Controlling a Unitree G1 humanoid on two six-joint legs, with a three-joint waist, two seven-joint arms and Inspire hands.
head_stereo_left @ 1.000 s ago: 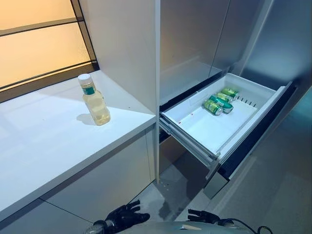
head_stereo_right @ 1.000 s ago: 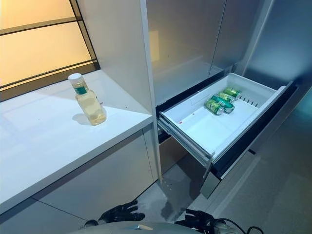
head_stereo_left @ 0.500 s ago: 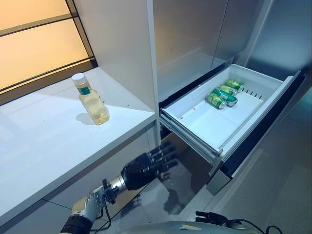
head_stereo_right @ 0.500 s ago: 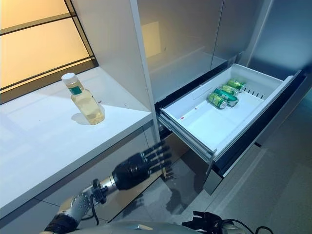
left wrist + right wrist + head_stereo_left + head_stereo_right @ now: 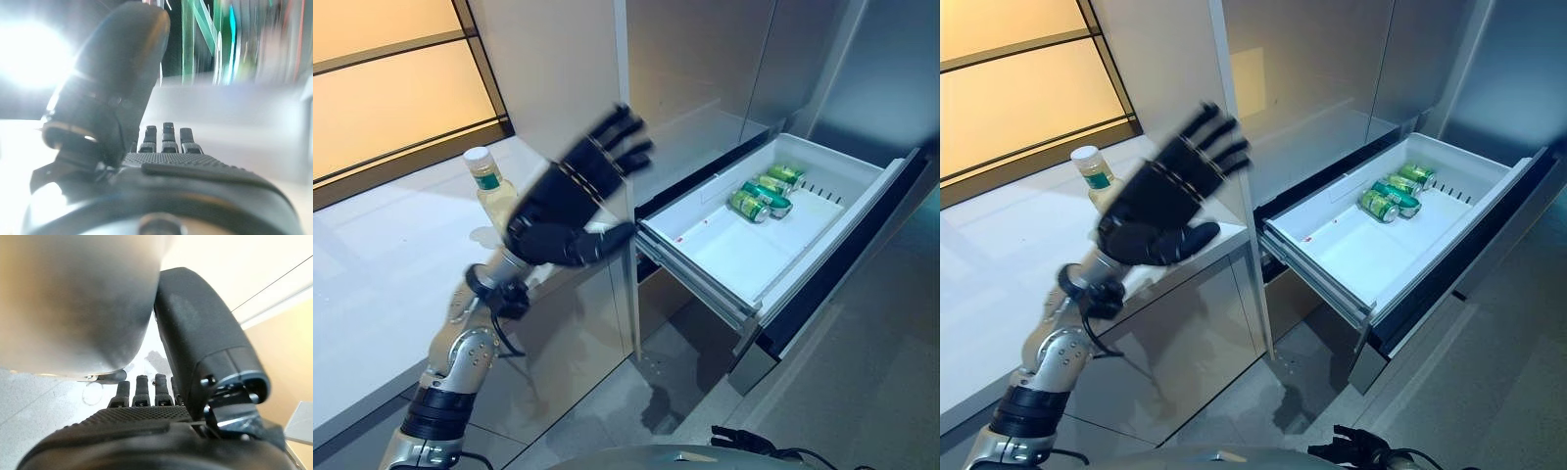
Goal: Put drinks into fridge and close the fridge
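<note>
white counter (image 5: 372,284) | amber-lit window (image 5: 382,78) behind | tall grey cabinets (image 5: 705,69) | grey floor (image 5: 862,372)

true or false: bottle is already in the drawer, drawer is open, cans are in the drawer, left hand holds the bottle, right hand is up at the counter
1. The bottle is in the drawer. False: it stands on the counter.
2. The drawer is open. True.
3. Cans lie in the drawer. True.
4. The left hand holds the bottle. False: its fingers are spread and hold nothing.
5. The right hand is at the counter. False: it hangs low at the eye views' bottom edge.
</note>
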